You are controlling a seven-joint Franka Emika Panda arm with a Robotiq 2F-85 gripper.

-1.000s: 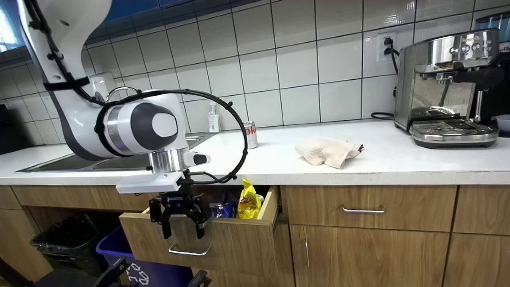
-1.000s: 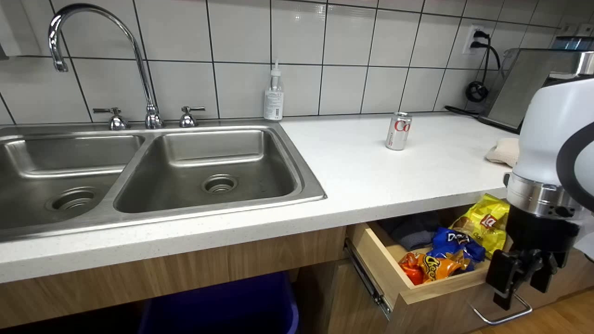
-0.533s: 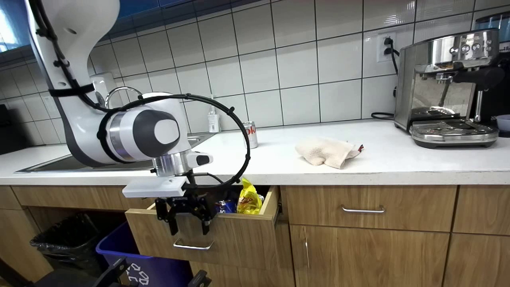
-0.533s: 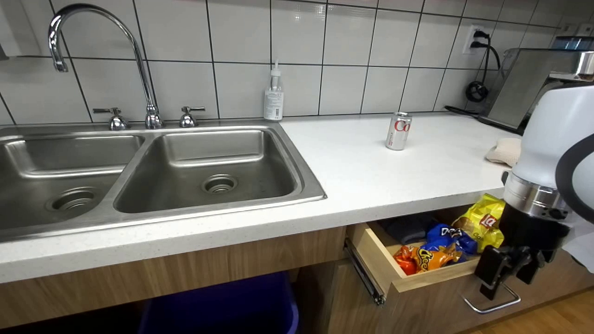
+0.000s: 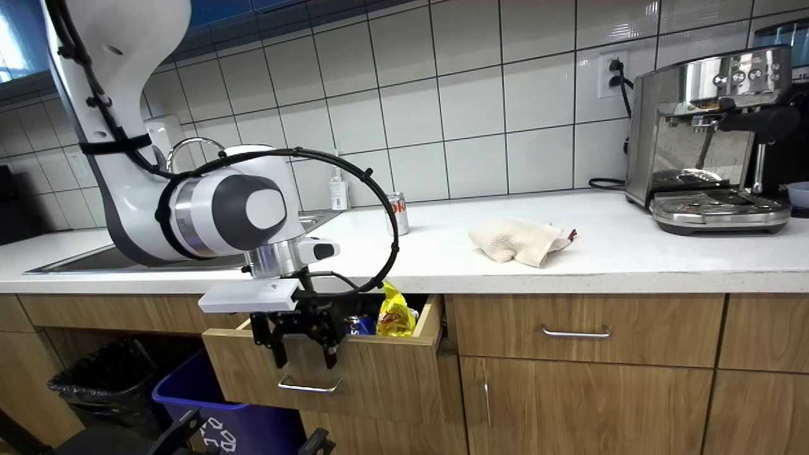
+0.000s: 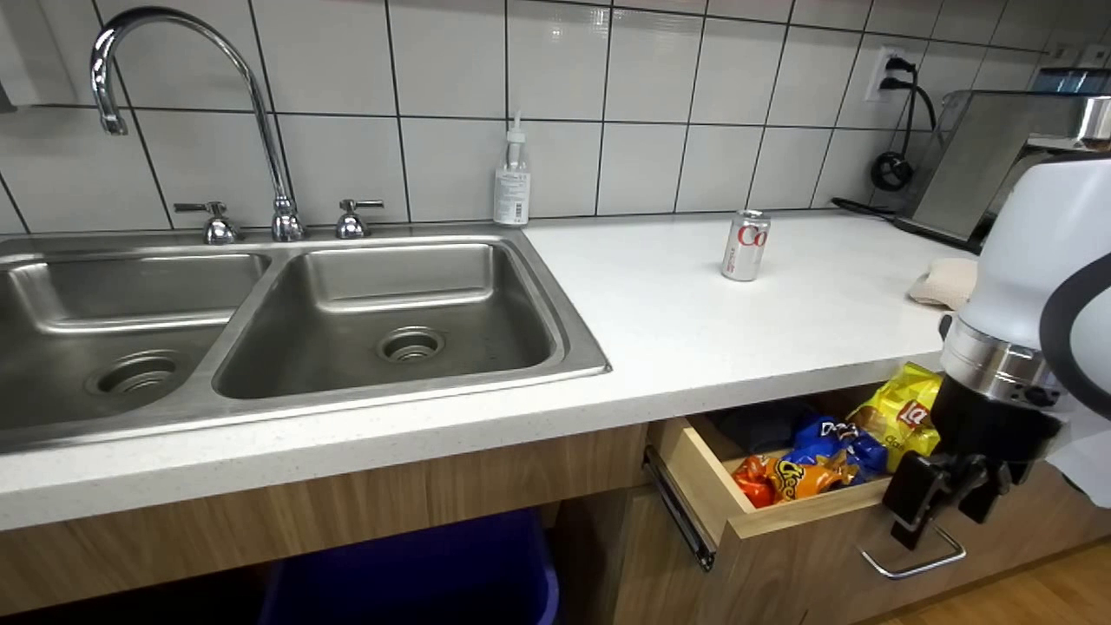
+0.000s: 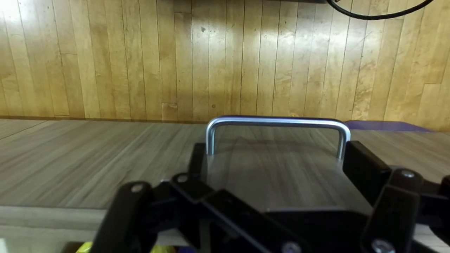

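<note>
At left, double-basin stainless-steel sink (image 6: 577,347) set in the white tabletop (image 5: 619,262), with tall chrome gooseneck faucet (image 6: 275,174) at its far edge. Below, black plastic-lined bin (image 5: 114,392), then blue plastic recycling bin (image 5: 272,430) with white arrow mark, just right of it. By the sink's far right corner, clear pump bottle (image 6: 512,182) with white label.

Next, black two-finger gripper (image 5: 305,364), pointing down on the near side of the partly pulled-out wood-faced drawer (image 5: 392,379), jaws spread well apart. Near the silver bar handle (image 7: 277,121) on the drawer's near face; in the wrist view, one jaw by each end of the bar. Can't tell about contact.

Inside the drawer, left to right: shiny orange snack bag (image 6: 794,477), shiny blue snack bag (image 6: 838,447), taller yellow snack bag (image 6: 903,408) with red label patch.

Farther right on the tabletop, upright silver can (image 6: 745,246) with red lettering, then crumpled beige cloth (image 5: 521,241). Below the cloth and to its right, closed wood-faced drawer (image 5: 505,322) with matching handle. At right, boxy stainless-steel espresso machine (image 5: 708,145) on the tabletop.
</note>
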